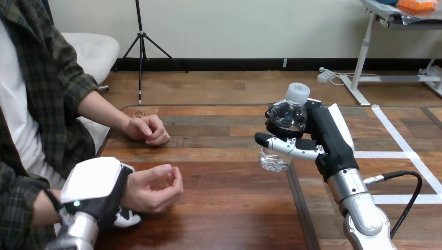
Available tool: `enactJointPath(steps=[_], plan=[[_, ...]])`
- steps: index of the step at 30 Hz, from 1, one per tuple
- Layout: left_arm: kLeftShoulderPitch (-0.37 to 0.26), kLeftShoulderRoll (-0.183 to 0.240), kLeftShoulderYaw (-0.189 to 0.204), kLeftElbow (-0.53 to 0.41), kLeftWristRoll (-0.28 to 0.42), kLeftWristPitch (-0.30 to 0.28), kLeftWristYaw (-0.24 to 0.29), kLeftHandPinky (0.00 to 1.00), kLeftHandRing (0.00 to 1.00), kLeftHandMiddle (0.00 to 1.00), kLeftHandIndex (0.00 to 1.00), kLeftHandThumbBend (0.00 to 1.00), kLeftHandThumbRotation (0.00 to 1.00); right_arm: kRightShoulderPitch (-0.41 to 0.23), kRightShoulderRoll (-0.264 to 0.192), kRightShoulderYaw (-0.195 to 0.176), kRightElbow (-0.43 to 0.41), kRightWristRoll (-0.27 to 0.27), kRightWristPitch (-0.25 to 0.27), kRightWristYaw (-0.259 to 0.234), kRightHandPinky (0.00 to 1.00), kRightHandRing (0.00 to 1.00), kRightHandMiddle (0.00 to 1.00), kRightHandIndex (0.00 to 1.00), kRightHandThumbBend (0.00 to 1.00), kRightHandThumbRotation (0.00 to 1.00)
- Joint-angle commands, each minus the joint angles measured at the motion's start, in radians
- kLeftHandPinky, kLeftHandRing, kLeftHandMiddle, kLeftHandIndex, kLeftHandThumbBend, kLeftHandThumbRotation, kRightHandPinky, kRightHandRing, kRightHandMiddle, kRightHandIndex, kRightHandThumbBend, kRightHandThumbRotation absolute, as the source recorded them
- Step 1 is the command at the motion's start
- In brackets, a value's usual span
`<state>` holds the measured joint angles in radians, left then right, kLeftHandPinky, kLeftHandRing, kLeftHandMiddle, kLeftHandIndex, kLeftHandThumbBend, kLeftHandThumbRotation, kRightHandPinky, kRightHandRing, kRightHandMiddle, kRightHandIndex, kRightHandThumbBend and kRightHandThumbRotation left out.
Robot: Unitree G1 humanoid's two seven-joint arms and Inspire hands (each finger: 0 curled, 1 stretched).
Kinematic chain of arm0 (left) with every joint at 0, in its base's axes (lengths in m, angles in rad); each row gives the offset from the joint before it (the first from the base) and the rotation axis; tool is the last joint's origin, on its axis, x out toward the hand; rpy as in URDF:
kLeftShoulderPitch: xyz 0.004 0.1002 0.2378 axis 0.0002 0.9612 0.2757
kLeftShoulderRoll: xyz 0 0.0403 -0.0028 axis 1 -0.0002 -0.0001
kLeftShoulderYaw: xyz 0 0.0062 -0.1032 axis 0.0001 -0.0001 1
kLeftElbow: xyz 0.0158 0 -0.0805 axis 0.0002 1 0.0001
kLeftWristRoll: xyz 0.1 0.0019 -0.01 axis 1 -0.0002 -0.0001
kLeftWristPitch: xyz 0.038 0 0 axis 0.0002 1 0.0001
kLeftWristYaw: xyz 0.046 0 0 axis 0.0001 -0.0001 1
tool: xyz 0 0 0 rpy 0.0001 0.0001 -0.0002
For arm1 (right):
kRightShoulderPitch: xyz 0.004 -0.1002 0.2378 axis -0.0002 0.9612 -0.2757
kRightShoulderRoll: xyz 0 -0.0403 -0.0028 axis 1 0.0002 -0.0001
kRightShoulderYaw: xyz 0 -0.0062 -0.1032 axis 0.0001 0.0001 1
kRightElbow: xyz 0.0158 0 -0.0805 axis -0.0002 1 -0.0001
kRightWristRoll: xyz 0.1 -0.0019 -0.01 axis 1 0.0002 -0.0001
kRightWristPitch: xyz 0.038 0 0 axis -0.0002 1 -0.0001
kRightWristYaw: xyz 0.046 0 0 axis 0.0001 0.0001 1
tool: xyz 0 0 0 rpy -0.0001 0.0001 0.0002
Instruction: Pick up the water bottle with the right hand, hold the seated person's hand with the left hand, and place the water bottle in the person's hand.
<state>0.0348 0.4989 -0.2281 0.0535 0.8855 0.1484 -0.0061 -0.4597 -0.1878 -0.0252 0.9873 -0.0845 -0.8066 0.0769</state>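
A clear water bottle (285,119) with a white cap is held upright, tilted slightly, above the table's middle right. My right hand (329,136) is shut on it, thumb across its front and fingers behind. At the lower left my left hand (97,183) lies over the person's wrist, and its fingers (127,219) curl under that wrist. The person's held hand (155,187) lies on its side on the table, fingers loosely curled, well left of the bottle. The person's other hand (147,129) rests in a loose fist farther back.
The wooden table (224,208) has a dark seam (295,187) running front to back just under the bottle. White tape lines (401,136) cross the surface to the right. The person sits along the left edge.
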Motion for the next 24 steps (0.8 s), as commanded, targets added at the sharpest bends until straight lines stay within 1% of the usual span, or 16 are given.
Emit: enactJointPath(steps=[1,3,4,5,7,9,12,13,15,16,18,21,24], plan=[[0.001,-0.066,-0.025,0.039,-0.036,-0.098,0.156,0.40,0.45,0.48,0.51,0.82,0.00,-0.073,-0.006,-0.017,-0.051,0.009,-0.011,-0.022,0.36,0.41,0.47,0.48,0.70,0.00],[0.003,-0.072,-0.023,0.050,-0.044,-0.112,0.192,0.40,0.44,0.48,0.51,0.81,0.00,-0.072,-0.008,-0.016,-0.051,0.007,-0.011,-0.023,0.36,0.41,0.47,0.48,0.70,0.00],[0.005,-0.077,-0.022,0.060,-0.044,-0.130,0.233,0.40,0.44,0.48,0.51,0.80,0.00,-0.072,-0.008,-0.016,-0.051,0.008,-0.011,-0.022,0.36,0.41,0.47,0.48,0.70,0.00],[0.005,-0.079,-0.023,0.067,-0.044,-0.143,0.262,0.39,0.44,0.48,0.51,0.81,0.00,-0.072,-0.007,-0.016,-0.052,0.009,-0.011,-0.021,0.37,0.41,0.47,0.48,0.70,0.00],[0.005,-0.085,-0.022,0.082,-0.045,-0.162,0.306,0.39,0.44,0.47,0.50,0.81,0.00,-0.072,-0.008,-0.016,-0.053,0.007,-0.009,-0.023,0.37,0.41,0.47,0.48,0.69,0.00],[0.004,-0.090,-0.022,0.093,-0.048,-0.171,0.329,0.39,0.43,0.47,0.50,0.80,0.00,-0.071,-0.009,-0.014,-0.055,0.004,-0.007,-0.026,0.37,0.41,0.48,0.49,0.69,0.00],[0.005,-0.099,-0.021,0.105,-0.052,-0.183,0.360,0.38,0.42,0.46,0.49,0.79,0.00,-0.069,-0.006,-0.017,-0.059,0.013,-0.002,-0.019,0.37,0.42,0.48,0.49,0.69,0.00],[0.004,-0.100,-0.020,0.115,-0.053,-0.201,0.384,0.38,0.42,0.45,0.49,0.79,0.00,-0.070,-0.008,-0.016,-0.057,0.011,-0.005,-0.021,0.37,0.42,0.48,0.49,0.69,0.00],[0.003,-0.100,-0.021,0.128,-0.055,-0.225,0.414,0.38,0.41,0.45,0.49,0.79,0.00,-0.071,-0.010,-0.015,-0.053,0.006,-0.010,-0.024,0.38,0.42,0.48,0.49,0.69,0.00],[0.002,-0.106,-0.019,0.134,-0.059,-0.232,0.430,0.38,0.41,0.45,0.49,0.79,0.00,-0.072,-0.009,-0.017,-0.053,0.012,-0.008,-0.019,0.38,0.42,0.48,0.49,0.69,0.00],[0.001,-0.113,-0.017,0.143,-0.063,-0.239,0.448,0.37,0.41,0.45,0.49,0.79,0.00,-0.072,-0.007,-0.019,-0.053,0.020,-0.005,-0.011,0.37,0.42,0.48,0.49,0.69,0.00],[-0.001,-0.111,-0.021,0.153,-0.062,-0.255,0.463,0.37,0.41,0.45,0.48,0.77,0.00,-0.072,-0.012,-0.014,-0.054,0.004,-0.007,-0.025,0.37,0.42,0.47,0.49,0.69,0.00],[-0.003,-0.117,-0.022,0.164,-0.057,-0.270,0.500,0.37,0.41,0.44,0.48,0.77,0.00,-0.073,-0.009,-0.018,-0.053,0.019,-0.008,-0.010,0.37,0.42,0.47,0.49,0.69,0.00]])
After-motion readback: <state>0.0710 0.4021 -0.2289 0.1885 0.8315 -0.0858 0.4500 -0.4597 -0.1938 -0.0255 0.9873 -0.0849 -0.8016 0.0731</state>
